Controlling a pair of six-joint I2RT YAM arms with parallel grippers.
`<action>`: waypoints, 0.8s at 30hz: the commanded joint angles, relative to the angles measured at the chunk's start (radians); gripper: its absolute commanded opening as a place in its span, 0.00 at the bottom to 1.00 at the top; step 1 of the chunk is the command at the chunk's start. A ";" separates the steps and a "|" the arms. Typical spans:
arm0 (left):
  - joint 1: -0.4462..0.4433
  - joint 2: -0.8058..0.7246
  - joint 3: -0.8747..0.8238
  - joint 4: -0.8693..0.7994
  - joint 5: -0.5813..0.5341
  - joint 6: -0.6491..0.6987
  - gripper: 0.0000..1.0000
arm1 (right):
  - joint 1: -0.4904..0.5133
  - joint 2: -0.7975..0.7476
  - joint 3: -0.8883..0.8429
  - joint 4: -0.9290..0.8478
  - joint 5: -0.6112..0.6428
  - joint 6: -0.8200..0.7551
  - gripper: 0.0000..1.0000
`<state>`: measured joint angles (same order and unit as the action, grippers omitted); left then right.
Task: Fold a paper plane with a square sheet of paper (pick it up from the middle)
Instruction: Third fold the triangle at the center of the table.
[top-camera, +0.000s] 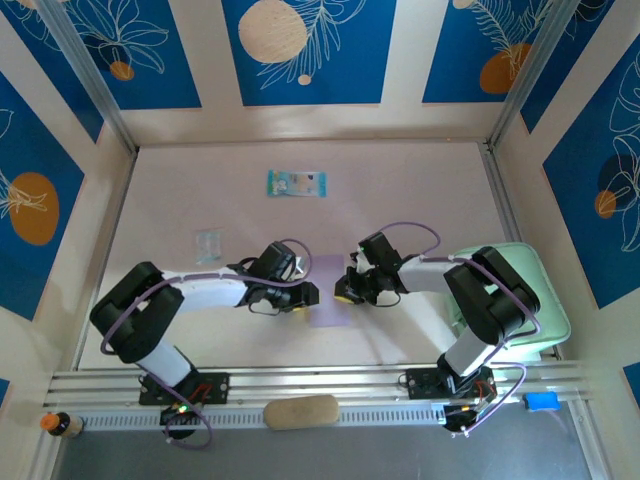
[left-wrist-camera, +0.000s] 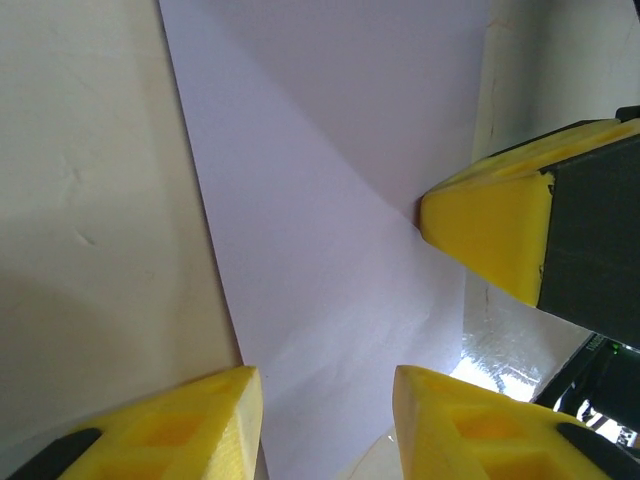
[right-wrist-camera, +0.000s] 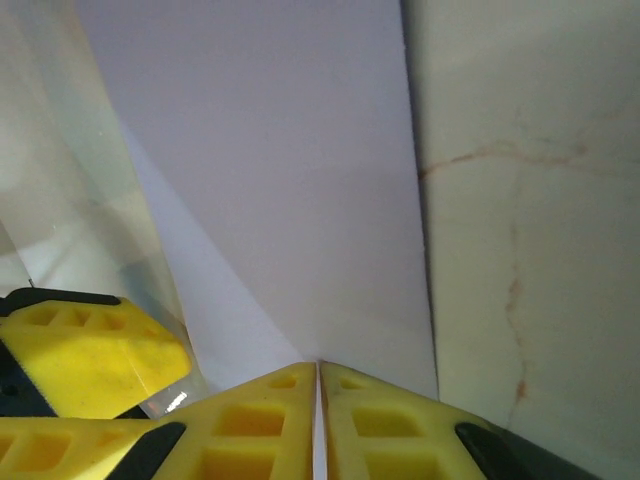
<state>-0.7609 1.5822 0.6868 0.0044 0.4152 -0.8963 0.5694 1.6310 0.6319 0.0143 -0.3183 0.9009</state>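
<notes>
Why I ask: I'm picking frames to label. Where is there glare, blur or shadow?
Top view: even light, sharp, soft shadows under the arms; the paper is faint against the pale table. Left wrist view: a glare patch low right; the near fingers are soft. Right wrist view: reflections on the clear plastic at left.
</notes>
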 joint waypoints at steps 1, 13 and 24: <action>0.011 0.021 -0.010 0.010 0.034 -0.019 0.36 | 0.001 0.035 -0.059 -0.024 0.074 0.056 0.12; 0.009 -0.004 0.035 -0.132 -0.079 0.008 0.39 | 0.000 0.037 -0.060 -0.027 0.078 0.058 0.11; 0.010 0.076 0.022 0.005 0.042 -0.040 0.32 | 0.000 0.044 -0.066 -0.023 0.075 0.060 0.11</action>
<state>-0.7471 1.6184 0.7174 -0.0719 0.4175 -0.9180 0.5694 1.6253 0.6083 0.0616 -0.3195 0.9482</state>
